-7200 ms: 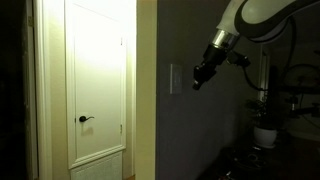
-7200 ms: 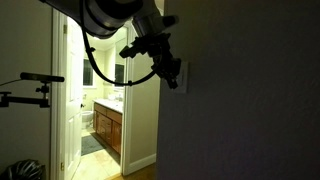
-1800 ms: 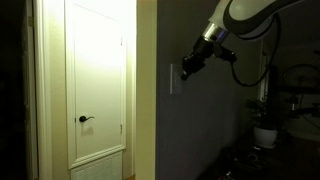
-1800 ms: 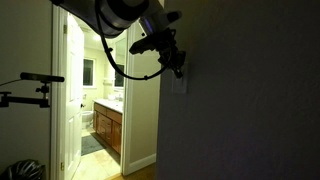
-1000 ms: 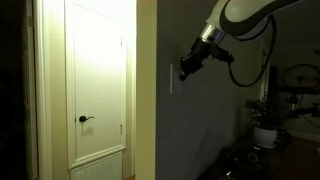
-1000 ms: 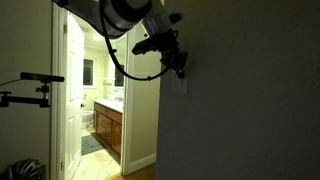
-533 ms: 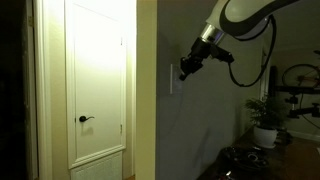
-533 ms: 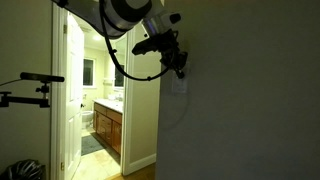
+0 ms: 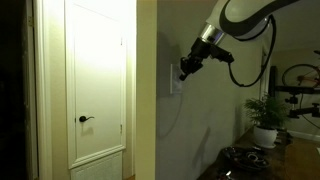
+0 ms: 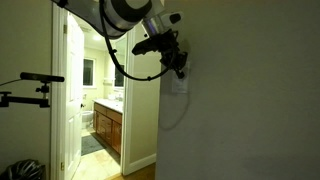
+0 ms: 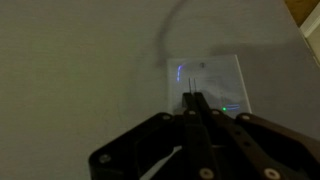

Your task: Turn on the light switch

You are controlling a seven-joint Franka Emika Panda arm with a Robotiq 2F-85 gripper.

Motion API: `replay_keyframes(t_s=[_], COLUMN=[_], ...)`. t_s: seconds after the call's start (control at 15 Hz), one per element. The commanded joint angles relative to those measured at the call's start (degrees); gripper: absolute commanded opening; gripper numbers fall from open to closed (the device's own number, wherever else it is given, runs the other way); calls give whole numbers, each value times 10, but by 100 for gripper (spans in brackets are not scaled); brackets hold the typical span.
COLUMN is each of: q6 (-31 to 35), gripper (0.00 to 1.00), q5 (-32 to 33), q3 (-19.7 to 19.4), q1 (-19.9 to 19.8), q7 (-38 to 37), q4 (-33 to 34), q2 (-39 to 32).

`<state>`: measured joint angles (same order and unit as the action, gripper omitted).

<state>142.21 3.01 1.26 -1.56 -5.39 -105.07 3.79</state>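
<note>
Gripper (image 11: 192,100) at the light switch (image 11: 215,80). I have the fingers (image 11: 188,115) pressed together, gripping nothing, so one joined tip can prod the plate, mounted on the wall (image 9: 210,120) beside the door (image 9: 100,80) (no tabletop here).

Over in an exterior view, a white panelled door (image 9: 97,60), brightly lit, with a black lever handle (image 9: 86,119) on its lower half. Well apart from it, a leafy potted plant (image 9: 266,112) in a pale pot. In an exterior view, an open doorway onto a lit bathroom: wooden vanity cabinet (image 10: 108,130), mirror (image 10: 89,72) above. At the frame edge, a black boom arm (image 10: 30,78), jutting out level.
</note>
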Motion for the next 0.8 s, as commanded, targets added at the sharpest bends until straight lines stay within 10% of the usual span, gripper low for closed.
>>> replay_keyframes(t_s=[0.0, 0.73], q6=[6, -28], gripper=[6, 6], q5=[13, 19], q3=[-3, -2], q1=[3, 4], q7=[-16, -2], q4=[15, -34], q2=[-13, 25])
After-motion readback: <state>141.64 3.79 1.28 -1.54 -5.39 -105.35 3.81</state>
